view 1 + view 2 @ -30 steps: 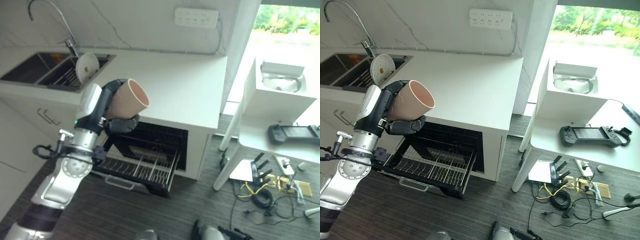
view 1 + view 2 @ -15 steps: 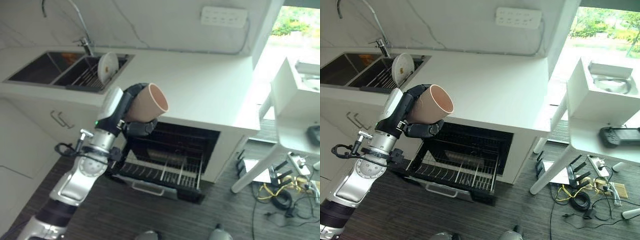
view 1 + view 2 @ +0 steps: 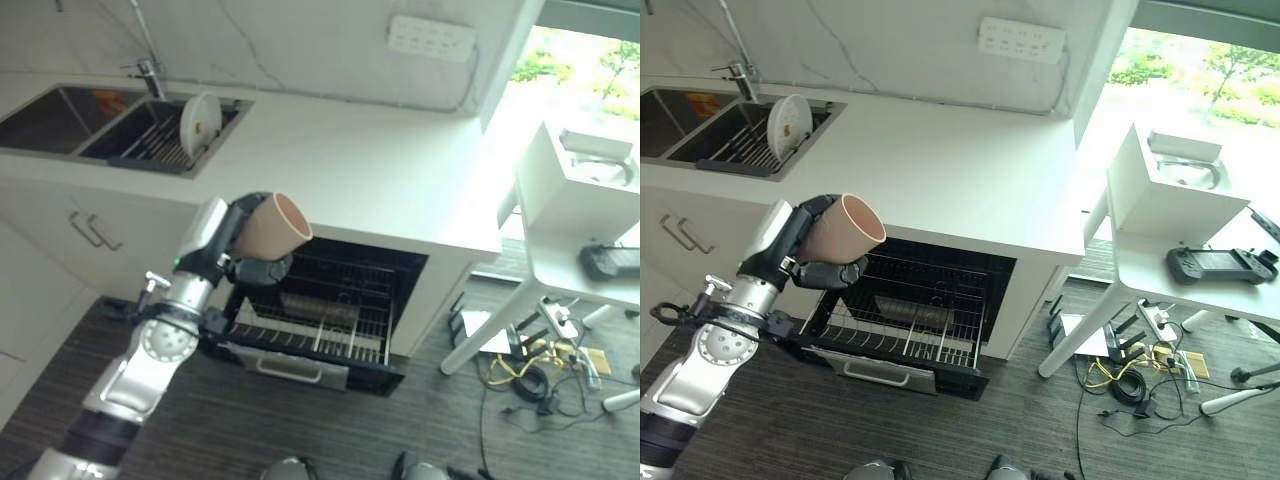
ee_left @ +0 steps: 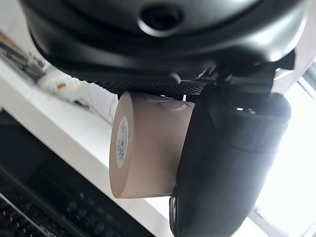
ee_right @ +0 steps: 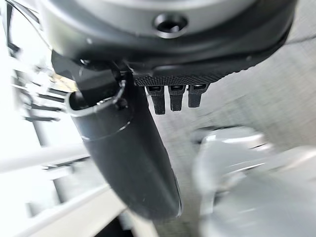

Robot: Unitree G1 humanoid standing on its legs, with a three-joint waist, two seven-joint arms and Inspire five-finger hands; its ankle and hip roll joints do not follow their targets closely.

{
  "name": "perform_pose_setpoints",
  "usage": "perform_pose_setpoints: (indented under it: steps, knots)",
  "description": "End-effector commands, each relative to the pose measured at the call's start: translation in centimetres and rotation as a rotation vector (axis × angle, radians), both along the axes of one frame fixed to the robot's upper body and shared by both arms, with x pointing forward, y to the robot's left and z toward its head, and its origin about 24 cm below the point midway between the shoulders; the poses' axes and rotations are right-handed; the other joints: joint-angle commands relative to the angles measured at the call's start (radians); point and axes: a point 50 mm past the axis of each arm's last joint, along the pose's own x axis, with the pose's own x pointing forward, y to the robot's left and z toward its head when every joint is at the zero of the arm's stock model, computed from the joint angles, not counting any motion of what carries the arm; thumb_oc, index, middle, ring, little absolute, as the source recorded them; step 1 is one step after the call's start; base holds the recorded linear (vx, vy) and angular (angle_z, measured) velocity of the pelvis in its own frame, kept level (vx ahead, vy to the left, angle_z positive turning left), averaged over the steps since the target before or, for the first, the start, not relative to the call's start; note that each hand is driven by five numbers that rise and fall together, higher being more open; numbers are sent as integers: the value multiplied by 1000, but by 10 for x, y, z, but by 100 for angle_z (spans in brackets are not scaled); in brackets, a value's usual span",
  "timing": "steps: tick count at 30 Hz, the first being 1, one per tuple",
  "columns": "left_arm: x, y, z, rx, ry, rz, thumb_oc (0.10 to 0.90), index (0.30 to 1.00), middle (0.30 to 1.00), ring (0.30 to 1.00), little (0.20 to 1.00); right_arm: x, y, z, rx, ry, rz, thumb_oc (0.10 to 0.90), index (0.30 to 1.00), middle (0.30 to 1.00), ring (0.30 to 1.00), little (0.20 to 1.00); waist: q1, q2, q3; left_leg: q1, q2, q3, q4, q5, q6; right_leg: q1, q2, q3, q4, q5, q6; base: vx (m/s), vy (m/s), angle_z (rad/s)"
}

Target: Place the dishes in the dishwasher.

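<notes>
left hand point(image 3: 255, 262) fingers gripping tan cup point(image 3: 272, 224) above open dishwasher rack point(image 3: 320, 330); right hand point(image 5: 128, 148) fingers straight.

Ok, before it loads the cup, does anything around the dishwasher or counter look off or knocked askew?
Nothing stands out. The left hand holds the beige cup tilted on its side above the pulled-out rack. The white plate stands upright in the sink.
</notes>
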Motion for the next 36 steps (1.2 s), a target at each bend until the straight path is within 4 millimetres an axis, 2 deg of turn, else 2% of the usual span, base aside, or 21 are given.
perform_pose_setpoints:
  steps: [1, 2, 4, 5, 7, 11, 16, 22, 27, 31, 36]
  knots:
    - [-4, -16, 65, -173, -326, -107, 400, 300, 300, 300, 300, 41, -12, 24, -96, -230, -27, 800, 900, 900, 900, 900, 2, 11, -46, 45, 43, 11, -48, -10, -39, 46, -63, 32, 2, -56, 129, 15, -114, -11]
    - [-2, -13, 53, -264, -277, -100, 400, 300, 300, 300, 300, 60, -10, 37, -130, -315, -43, 800, 900, 900, 900, 900, -7, 9, -53, 51, 43, 14, -48, -9, -42, 46, -58, 41, 2, -59, 125, 14, -108, -10]
    - [-2, -15, 39, -485, -204, -139, 400, 300, 300, 300, 300, 84, -14, 64, -243, -456, -114, 800, 900, 900, 900, 900, -20, 7, -56, 59, 44, 18, -48, -10, -41, 43, -54, 52, 2, -57, 121, 1, -82, -27]
    - [-1, -19, 27, -694, -135, -167, 400, 300, 300, 300, 300, 98, -16, 85, -295, -581, -137, 800, 900, 900, 900, 900, -30, 6, -56, 66, 44, 22, -48, -10, -38, 42, -54, 57, 2, -56, 117, -15, -57, -31]
    - [2, -23, 2, -915, -50, -141, 400, 300, 300, 300, 300, 120, -5, 116, -321, -720, -101, 800, 900, 900, 900, 900, -50, 5, -57, 77, 44, 31, -48, -13, -32, 41, -49, 70, 2, -60, 109, -20, -32, -17]
    - [6, -24, -23, -1102, -30, -81, 400, 300, 300, 300, 300, 137, 12, 157, -287, -950, -5, 800, 900, 900, 900, 900, -93, -2, -68, 90, 49, 60, -48, -12, -30, 31, -39, 88, 2, -61, 100, -27, -15, -25]
    - [8, -23, -30, -1166, -43, -14, 400, 300, 300, 300, 300, 142, 24, 199, -209, -1198, 132, 800, 900, 900, 900, 900, -129, -7, -79, 101, 52, 84, -48, -11, -29, 22, -31, 107, 2, -63, 96, -19, -9, -28]
    - [8, -21, -34, -1134, -74, 71, 400, 300, 300, 300, 300, 146, 50, 236, -61, -1413, 354, 800, 900, 900, 900, 900, -140, -11, -90, 107, 50, 101, -48, -11, -30, 11, -35, 116, 2, -60, 98, -12, 0, -13]
    - [12, -24, -29, -914, -153, 135, 400, 300, 300, 300, 300, 146, 71, 262, -27, -1513, 531, 800, 900, 900, 900, 900, -134, -14, -96, 106, 47, 92, -48, -12, -27, 16, -27, 116, 2, -67, 94, 0, 0, 0]
    - [12, -29, -19, -735, -261, 176, 400, 300, 300, 300, 300, 153, 96, 271, 25, -1553, 642, 800, 900, 900, 900, 900, -101, -16, -98, 104, 40, 71, -48, -11, -30, 28, -25, 109, 2, -74, 92, 0, 0, 0]
    - [12, -45, -13, -542, -345, 131, 400, 300, 300, 300, 300, 161, 126, 281, 130, -1569, 734, 800, 900, 900, 900, 900, -53, -17, -100, 98, 34, 37, -48, -13, -36, 44, -24, 97, 2, -85, 89, 0, -27, 12]
